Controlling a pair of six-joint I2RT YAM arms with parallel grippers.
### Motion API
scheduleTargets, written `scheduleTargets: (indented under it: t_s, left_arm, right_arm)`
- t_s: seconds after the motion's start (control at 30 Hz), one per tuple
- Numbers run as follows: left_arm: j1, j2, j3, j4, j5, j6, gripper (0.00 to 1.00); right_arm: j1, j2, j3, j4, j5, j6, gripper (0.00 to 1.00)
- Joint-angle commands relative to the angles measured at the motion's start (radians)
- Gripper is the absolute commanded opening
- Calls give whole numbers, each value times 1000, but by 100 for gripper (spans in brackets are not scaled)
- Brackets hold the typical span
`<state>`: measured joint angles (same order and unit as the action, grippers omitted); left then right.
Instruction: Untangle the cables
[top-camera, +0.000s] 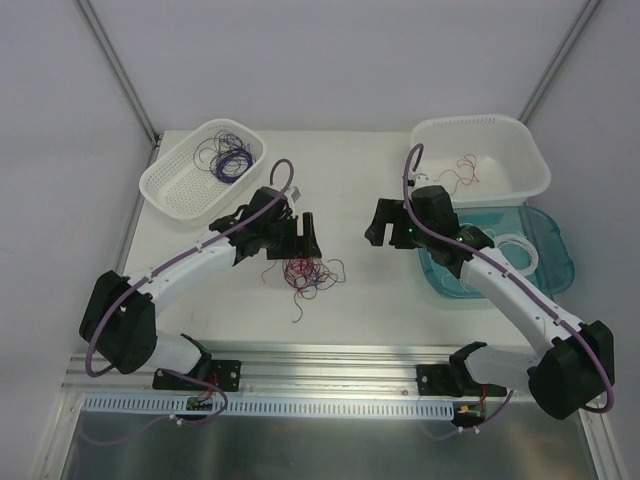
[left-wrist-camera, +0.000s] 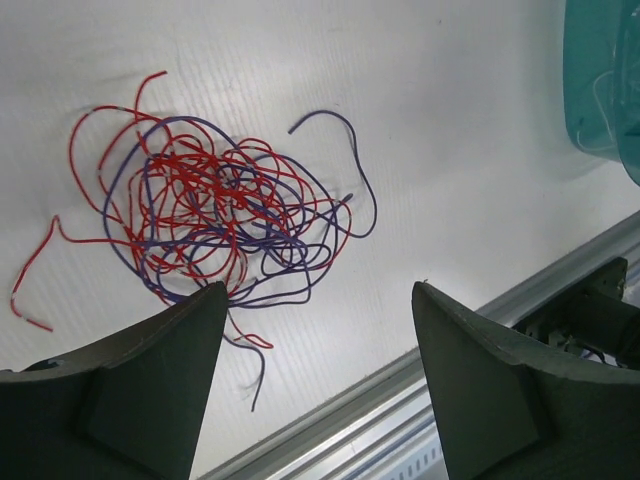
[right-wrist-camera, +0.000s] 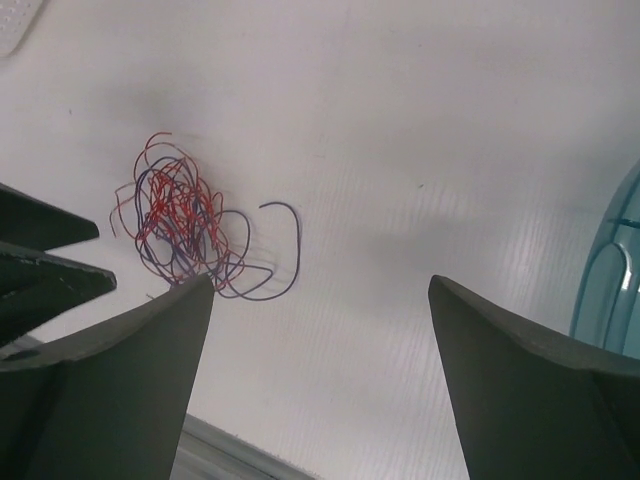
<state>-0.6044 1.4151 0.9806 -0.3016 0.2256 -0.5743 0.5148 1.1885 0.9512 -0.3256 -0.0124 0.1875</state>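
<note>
A tangle of red and dark purple cables (top-camera: 309, 273) lies on the white table near the middle front. It shows in the left wrist view (left-wrist-camera: 215, 210) and the right wrist view (right-wrist-camera: 185, 230). My left gripper (top-camera: 303, 238) is open and empty just above the tangle's far edge. My right gripper (top-camera: 380, 222) is open and empty, to the right of the tangle and apart from it. Purple cables (top-camera: 228, 157) lie in the left basket (top-camera: 175, 190). A red cable (top-camera: 462, 170) lies in the white tub (top-camera: 520, 185). A white cable (top-camera: 518, 250) lies in the teal tray (top-camera: 558, 262).
The metal rail (top-camera: 330, 362) runs along the table's near edge. The teal tray's rim shows at the right in both wrist views (left-wrist-camera: 600, 80) (right-wrist-camera: 610, 290). Frame posts stand at the back corners.
</note>
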Motion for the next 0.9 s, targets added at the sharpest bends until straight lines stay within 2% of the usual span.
scheduleTargets:
  t_s: [0.0, 0.13, 0.37, 0.43, 0.6, 0.87]
  left_arm:
    - [14, -59, -22, -36, -135, 97, 75]
    - [23, -64, -29, -54, -147, 198, 75]
    - [22, -28, -19, -57, -155, 401, 69]
    - [23, -12, -7, -57, -146, 462, 67]
    - [22, 36, 33, -59, -91, 447, 62]
    - [14, 114, 79, -57, -92, 364, 52]
  right_arm:
    - [30, -1, -2, 57, -78, -54, 92]
    - [86, 51, -6, 85, -138, -74, 83]
    - [146, 129, -5, 120, -181, -72, 60]
    - [151, 141, -2, 122, -187, -75, 58]
    - [165, 164, -2, 122, -182, -76, 56]
    - [177, 194, -11, 158, -184, -63, 53]
